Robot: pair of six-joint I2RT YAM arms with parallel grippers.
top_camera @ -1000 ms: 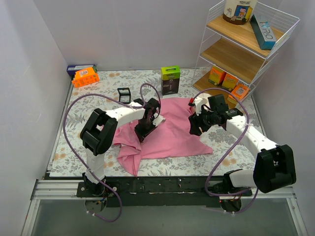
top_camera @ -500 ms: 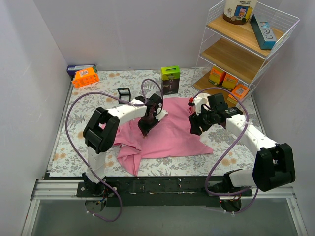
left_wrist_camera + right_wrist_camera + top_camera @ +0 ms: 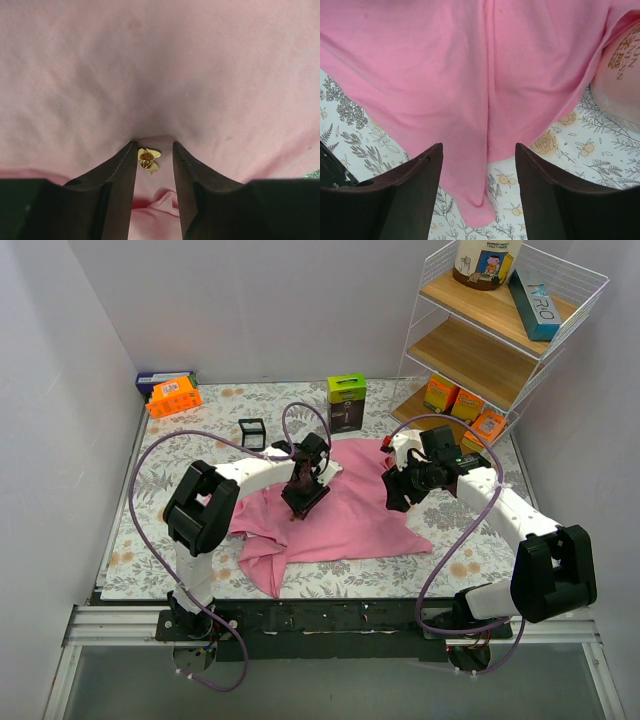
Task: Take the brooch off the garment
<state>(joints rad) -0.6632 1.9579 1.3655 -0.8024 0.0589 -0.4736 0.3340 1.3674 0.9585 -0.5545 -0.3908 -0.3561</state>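
The pink garment [image 3: 355, 515] lies rumpled in the middle of the floral table cover. A small gold brooch [image 3: 148, 159] is pinned to it [image 3: 160, 75]. My left gripper [image 3: 299, 502] points down into the cloth at the garment's middle. Its fingers [image 3: 120, 170] stand a little apart, tips pressed into the fabric, with the brooch between them close to the left finger. My right gripper [image 3: 393, 496] is open and empty, hovering over the garment's right edge [image 3: 485, 100]; the brooch is hidden in that view.
A green box [image 3: 346, 402] stands behind the garment, a small black frame [image 3: 252, 431] to its left, an orange box [image 3: 174, 397] at the back left. A wire shelf [image 3: 500, 350] with boxes stands at the back right. A pale object with gold lettering [image 3: 620, 75] lies near the right gripper.
My left gripper has shifted slightly right over the garment's middle. My right gripper has hardly moved.
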